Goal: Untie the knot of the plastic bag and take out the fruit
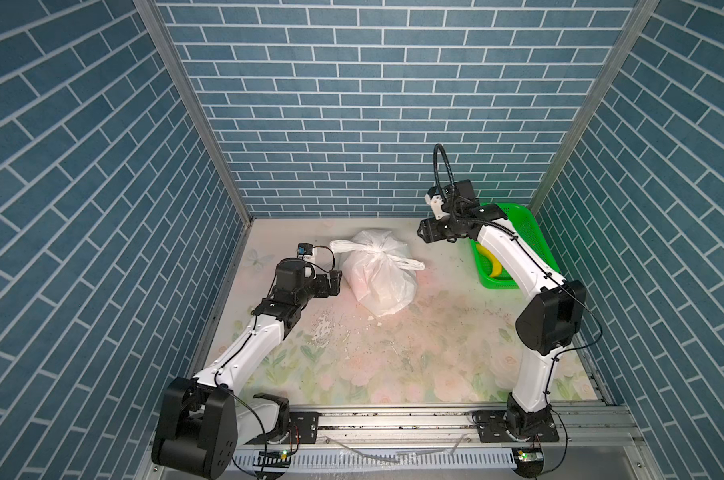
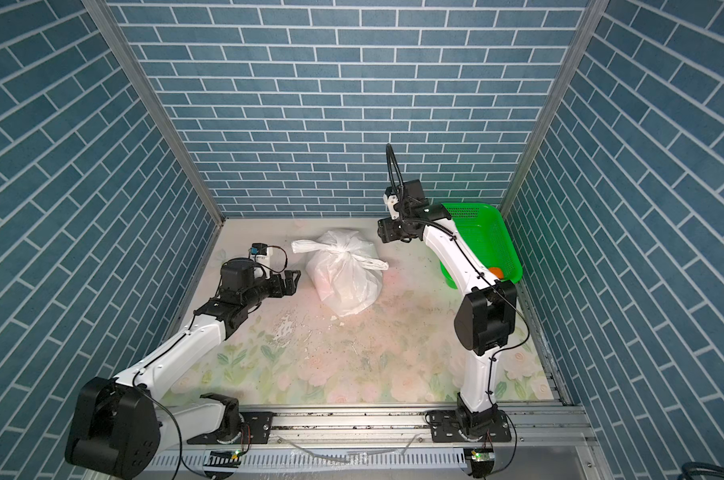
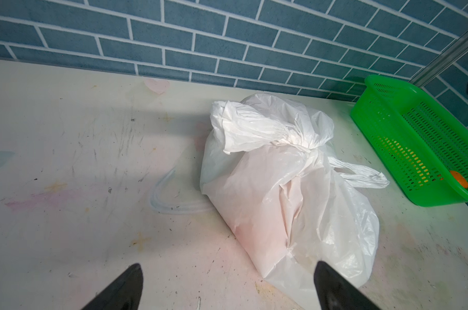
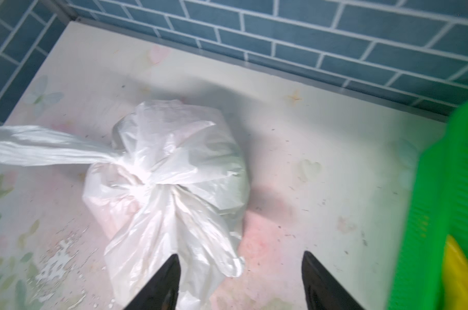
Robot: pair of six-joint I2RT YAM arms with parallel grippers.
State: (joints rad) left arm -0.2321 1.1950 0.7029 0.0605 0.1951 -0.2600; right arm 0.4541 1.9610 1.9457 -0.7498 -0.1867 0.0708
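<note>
The left arm reaches low from its base on the front rail. Its white forearm slopes up to a bent wrist that levels the left pincer (image 1: 335, 280) (image 2: 293, 281) (image 3: 227, 268), whose tips stand wide apart and hold nothing. Just ahead of those tips, close but apart, the plastic bag (image 1: 379, 282) (image 2: 345, 286) (image 3: 275, 204) lies on the flowered table (image 1: 393, 357). The knot (image 1: 372, 248) (image 2: 338, 250) (image 3: 312, 150) is on its far upper side, with one handle end sticking out to either side. The right arm stands tall, elbow high, forearm slanting back and wrist turned toward the bag. The right pincer (image 1: 422, 235) (image 2: 381, 235) (image 4: 240, 257) hangs raised above the table with its tips spread and nothing between them. The bag (image 4: 168, 171) and knot (image 4: 144, 188) lie below and ahead of it, and one handle end trails toward its tips without reaching them. Beside and behind this pincer sits the green basket (image 1: 518, 232) (image 2: 503, 245) (image 3: 388, 128) (image 4: 442, 188), holding a yellow fruit (image 1: 491, 259) (image 4: 461, 271) and an orange fruit (image 2: 496, 272) (image 3: 459, 179). A pinkish tint shows through the bag's plastic, but its contents cannot be made out. Small marks on the arm housings are too tiny to read.
</note>
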